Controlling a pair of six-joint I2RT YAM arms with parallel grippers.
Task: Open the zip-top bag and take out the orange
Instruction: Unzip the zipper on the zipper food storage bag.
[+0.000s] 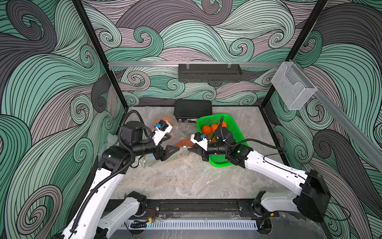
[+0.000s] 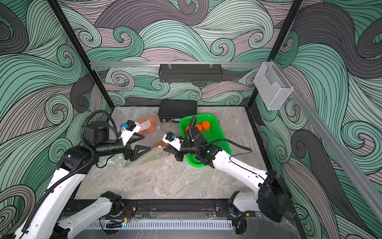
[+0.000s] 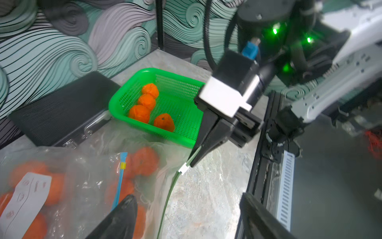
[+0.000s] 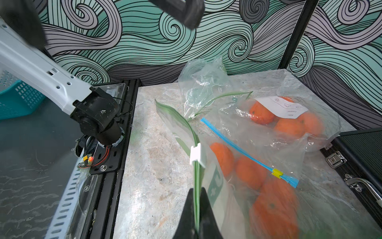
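The clear zip-top bag (image 4: pixel 233 207) has a green zip strip and a white slider (image 4: pixel 196 154), and lies on the marble table with oranges (image 4: pixel 250 171) inside. My right gripper (image 4: pixel 197 189) is shut on the green zip edge, a little behind the slider; both top views show this gripper (image 1: pixel 187 148) (image 2: pixel 164 149) at the bag's mouth. My left gripper (image 3: pixel 187 196) is open, with the green strip running between its fingers untouched. In a top view the left gripper (image 1: pixel 174 142) hovers over the bag, facing the right one.
A second bag with a blue strip and yellow slider (image 4: pixel 277 173) overlaps the first. A labelled bag of oranges (image 4: pixel 281 107) lies farther back and an empty clear bag (image 4: pixel 202 82) near the wall. A green basket (image 1: pixel 221 163) holds several oranges (image 3: pixel 164 122). A black case (image 1: pixel 193 110) stands at the back.
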